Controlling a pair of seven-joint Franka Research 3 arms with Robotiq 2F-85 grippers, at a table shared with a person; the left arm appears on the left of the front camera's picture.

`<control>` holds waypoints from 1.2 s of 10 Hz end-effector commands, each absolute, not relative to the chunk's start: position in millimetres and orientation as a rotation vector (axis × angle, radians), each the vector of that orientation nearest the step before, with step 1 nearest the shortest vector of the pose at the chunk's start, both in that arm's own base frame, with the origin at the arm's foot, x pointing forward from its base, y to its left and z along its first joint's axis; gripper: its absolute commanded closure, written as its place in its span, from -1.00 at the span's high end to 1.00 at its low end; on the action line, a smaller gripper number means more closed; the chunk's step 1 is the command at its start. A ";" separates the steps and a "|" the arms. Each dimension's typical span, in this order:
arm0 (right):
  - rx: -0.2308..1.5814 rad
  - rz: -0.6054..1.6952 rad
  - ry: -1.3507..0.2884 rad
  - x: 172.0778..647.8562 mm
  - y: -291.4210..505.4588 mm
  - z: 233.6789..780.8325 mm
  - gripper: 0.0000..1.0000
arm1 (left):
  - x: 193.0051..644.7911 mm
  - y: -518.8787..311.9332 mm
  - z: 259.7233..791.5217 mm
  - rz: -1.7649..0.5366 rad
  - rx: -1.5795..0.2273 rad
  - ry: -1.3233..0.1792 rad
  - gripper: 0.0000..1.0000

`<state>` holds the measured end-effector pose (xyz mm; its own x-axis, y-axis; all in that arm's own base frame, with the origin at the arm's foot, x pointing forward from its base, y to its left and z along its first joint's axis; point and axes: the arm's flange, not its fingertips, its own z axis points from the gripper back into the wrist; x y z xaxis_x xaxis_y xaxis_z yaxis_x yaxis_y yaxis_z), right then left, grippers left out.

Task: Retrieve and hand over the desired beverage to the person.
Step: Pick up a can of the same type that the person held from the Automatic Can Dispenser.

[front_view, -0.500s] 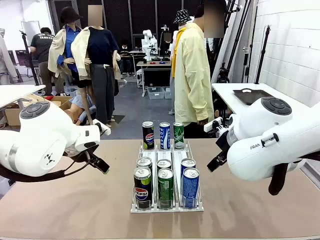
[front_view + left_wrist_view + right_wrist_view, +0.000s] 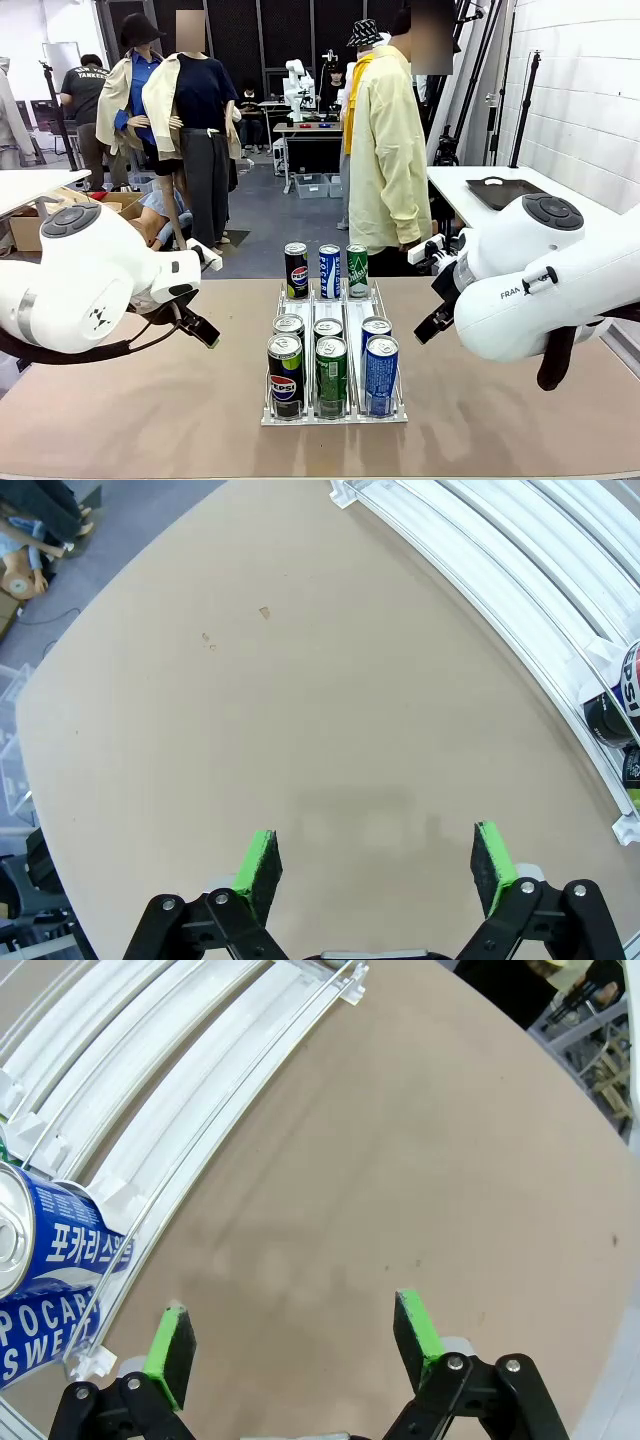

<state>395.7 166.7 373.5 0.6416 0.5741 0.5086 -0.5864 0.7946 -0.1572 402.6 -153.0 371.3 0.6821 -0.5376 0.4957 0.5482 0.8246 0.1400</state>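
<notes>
A white three-lane can rack (image 2: pixel 334 300) stands mid-table. It holds black Pepsi cans (image 2: pixel 285 375), green cans (image 2: pixel 331 374) and blue Pocari Sweat cans (image 2: pixel 381 373), with three more cans at its far end. The person (image 2: pixel 385 150) in a pale-yellow shirt stands beyond the far table edge. My left gripper (image 2: pixel 375 865) hovers open over bare table left of the rack (image 2: pixel 520 600). My right gripper (image 2: pixel 293 1345) hovers open over bare table right of the rack (image 2: pixel 200 1070), a blue can (image 2: pixel 45 1290) at its left edge. Both hold nothing.
The brown tabletop (image 2: pixel 150 420) has free room on both sides of the rack. My two white arm bodies (image 2: pixel 80 285) (image 2: pixel 540 290) flank it. A side table with a black tray (image 2: pixel 505 192) stands at the right.
</notes>
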 end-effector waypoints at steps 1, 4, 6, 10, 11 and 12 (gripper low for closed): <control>0.023 0.662 -0.572 395.6 166.8 373.5 1.00 | 403.1 -151.4 371.4 -0.605 -0.021 -0.550 1.00; 0.023 0.662 -0.572 395.6 166.8 373.5 1.00 | 403.1 -151.4 371.4 -0.605 -0.021 -0.550 1.00; 0.023 0.662 -0.572 395.6 166.8 373.5 1.00 | 403.1 -151.4 371.4 -0.605 -0.021 -0.550 1.00; 0.017 0.649 -0.566 399.4 165.9 380.8 1.00 | 405.1 -151.9 377.1 -0.595 -0.026 -0.538 1.00; 0.027 0.634 -0.578 403.5 166.8 393.0 1.00 | 408.4 -150.6 385.4 -0.581 -0.044 -0.536 1.00; 0.036 0.624 -0.588 406.7 168.1 405.7 1.00 | 410.3 -147.9 396.7 -0.584 -0.049 -0.518 1.00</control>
